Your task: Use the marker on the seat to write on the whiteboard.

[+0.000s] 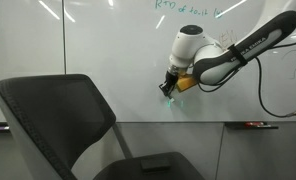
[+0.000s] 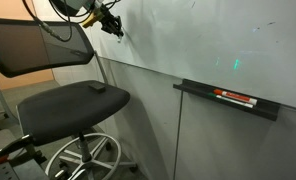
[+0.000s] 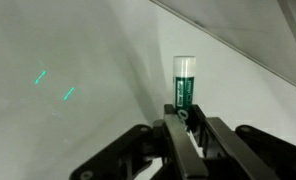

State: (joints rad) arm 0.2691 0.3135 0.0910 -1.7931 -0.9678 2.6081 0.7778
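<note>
One marker (image 3: 186, 88), green-banded barrel with a pale end, is clamped in the gripper (image 3: 185, 120). The jaws are narrow, pinched on the lower barrel. The pale end points away from the wrist camera toward the whiteboard (image 3: 78, 40). Contact between tip and board: cannot tell from the wrist view. Two short green strokes (image 3: 68, 94) lie on the board, left of the marker in that view.

Arm pose: in an exterior view the arm (image 1: 243, 45) enters from the upper right, and the dark forearm slopes down to the left. The white wrist joint (image 1: 188, 45) is bent so the gripper faces the board at mid height. A small green mark (image 1: 168, 97) sits just under it.

The seat (image 1: 58, 110) stands near left, well below the gripper, its backrest (image 2: 38, 45) to the left. The cushion (image 2: 58, 105) carries a small dark item (image 2: 95, 87), too small to identify. On the far right, a tray (image 2: 263, 108) on the board's lower edge holds reddish and white markers (image 2: 233, 96).
</note>
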